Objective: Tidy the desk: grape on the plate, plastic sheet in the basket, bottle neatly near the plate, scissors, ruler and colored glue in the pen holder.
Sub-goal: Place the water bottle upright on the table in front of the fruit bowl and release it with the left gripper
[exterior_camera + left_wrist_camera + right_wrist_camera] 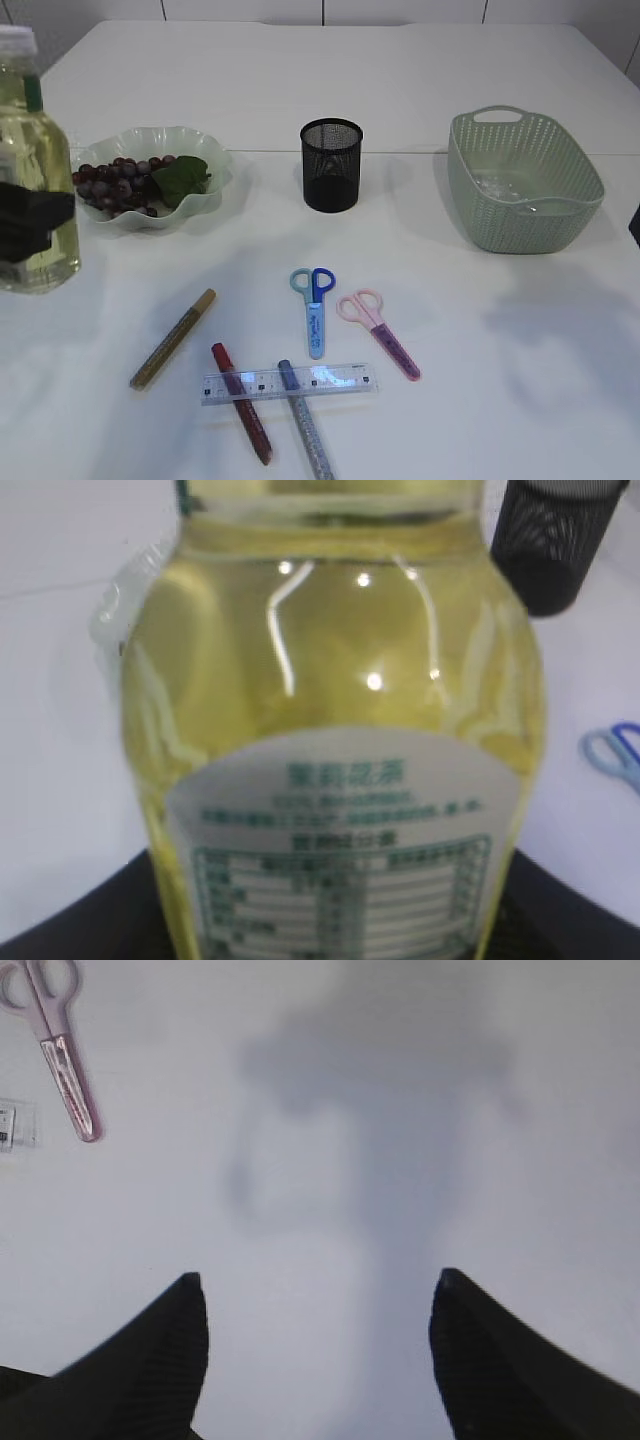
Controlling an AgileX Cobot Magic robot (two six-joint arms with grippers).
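Left gripper [22, 222] is clamped around the bottle [28, 170] at the far left of the exterior view, black jaws pressed against its sides about halfway up. The bottle is upright, full of pale yellow liquid, white cap on top; in the left wrist view it fills nearly the whole frame, label facing the camera. Its base hangs clear of the table [350, 90].

Right gripper [318, 1295] sits spread wide over bare table, nothing between its 2 black fingers [160, 1360]. It's barely in the exterior view, only a dark sliver at the right edge.

Rest of the desk: grapes [115, 185] already lie on the wavy green plate [215, 160] just right of the bottle, with a leaf on top. Mesh pen holder [331, 165] stands upright mid-table, looks empty from here. Green basket [525, 180] is off to the right with the clear plastic sheet [500, 187] lying inside. Up front, blue scissors [314, 310] and pink scissors [380, 332] lie side by side. The clear ruler [290, 383] rests across 2 of the 3 glue pens: red [241, 402] and silver [305, 420]. The gold one [172, 339] lies apart to the left.
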